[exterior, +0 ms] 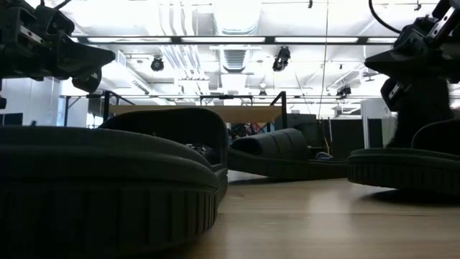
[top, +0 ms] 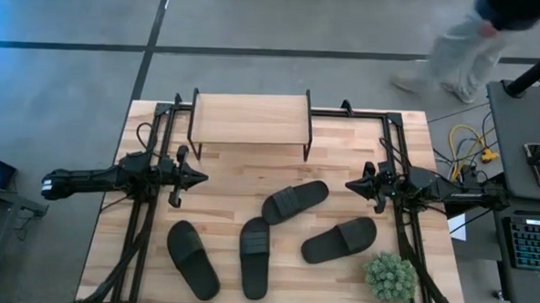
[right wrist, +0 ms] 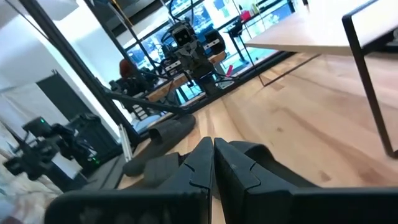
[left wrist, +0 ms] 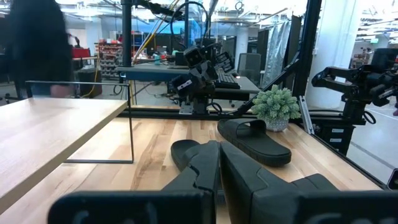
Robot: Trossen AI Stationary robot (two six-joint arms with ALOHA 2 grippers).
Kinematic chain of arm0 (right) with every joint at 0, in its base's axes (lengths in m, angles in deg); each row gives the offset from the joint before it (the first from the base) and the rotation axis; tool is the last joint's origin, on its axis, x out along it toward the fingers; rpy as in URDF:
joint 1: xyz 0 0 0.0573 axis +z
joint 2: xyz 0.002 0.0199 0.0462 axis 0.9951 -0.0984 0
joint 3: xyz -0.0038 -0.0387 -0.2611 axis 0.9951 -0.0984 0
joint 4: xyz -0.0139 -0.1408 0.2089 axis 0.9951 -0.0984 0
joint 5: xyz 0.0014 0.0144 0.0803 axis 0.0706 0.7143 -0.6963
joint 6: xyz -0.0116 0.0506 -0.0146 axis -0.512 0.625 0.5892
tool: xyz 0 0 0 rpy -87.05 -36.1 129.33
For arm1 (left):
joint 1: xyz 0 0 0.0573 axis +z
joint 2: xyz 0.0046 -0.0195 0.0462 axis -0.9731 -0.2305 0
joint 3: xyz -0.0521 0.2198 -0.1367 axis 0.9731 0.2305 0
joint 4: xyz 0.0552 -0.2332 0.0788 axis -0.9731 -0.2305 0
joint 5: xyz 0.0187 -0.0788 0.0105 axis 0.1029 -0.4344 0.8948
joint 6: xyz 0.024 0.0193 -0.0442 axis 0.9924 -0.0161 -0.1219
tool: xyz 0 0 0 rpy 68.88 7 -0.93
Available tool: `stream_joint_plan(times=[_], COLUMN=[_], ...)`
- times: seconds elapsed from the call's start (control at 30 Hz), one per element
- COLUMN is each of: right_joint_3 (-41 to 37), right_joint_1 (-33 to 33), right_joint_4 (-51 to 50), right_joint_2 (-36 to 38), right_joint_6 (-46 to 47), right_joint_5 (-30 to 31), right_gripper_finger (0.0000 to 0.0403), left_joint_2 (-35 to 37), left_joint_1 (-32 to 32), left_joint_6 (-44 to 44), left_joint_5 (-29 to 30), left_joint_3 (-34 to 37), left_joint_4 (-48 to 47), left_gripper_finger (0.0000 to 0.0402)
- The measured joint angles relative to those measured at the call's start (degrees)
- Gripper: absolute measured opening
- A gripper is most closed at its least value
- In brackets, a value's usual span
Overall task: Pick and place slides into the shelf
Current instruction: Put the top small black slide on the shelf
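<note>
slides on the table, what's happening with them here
Nothing is being handled yet. All four slides lie loose on the table, none on the shelf. The left gripper and right gripper hover at either side, fingers shut and empty. A potted plant sits near the right corner.

Left gripper (top: pixel 200 177) hovering above the tabletop near its left edge, arm reaching in level from the left — fingers pressed together, holding nothing. Right gripper (top: pixel 349 184) mirrored near the right edge, pointing inward — likewise closed and empty, arm stretched level.
</note>
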Motion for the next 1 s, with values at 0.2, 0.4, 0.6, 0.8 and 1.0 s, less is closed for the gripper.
stream_joint_plan(times=[0.2, 0.4, 0.6, 0.8, 1.0], right_joint_3=[-0.01, 0.0, 0.0, -0.01, 0.0], right_joint_1=[0.0, 0.01, 0.0, 0.0, 0.0], right_joint_4=[0.0, 0.01, 0.01, 0.02, 0.02], right_joint_2=[0.0, 0.0, 0.0, 0.0, 0.0], right_joint_6=[-1.79, -1.77, -1.66, -1.66, -1.64], right_joint_5=[-0.02, -0.08, -0.09, -0.09, -0.09], right_gripper_finger=[0.0009, 0.0009, 0.0009, 0.0009, 0.0009], left_joint_2=[-0.02, 0.0, -0.02, 0.0, 0.0], left_joint_1=[0.02, 0.0, 0.02, 0.02, 0.0], left_joint_6=[0.0, 0.0, 0.0, 0.0, 0.0], left_joint_5=[0.31, 0.18, 0.13, 0.11, 0.09], left_joint_3=[0.0, 0.0, 0.0, 0.0, 0.0], left_joint_4=[0.0, 0.01, -0.01, 0.01, 0.01], left_gripper_finger=[0.0002, 0.0002, 0.0002, 0.0002, 0.0002])
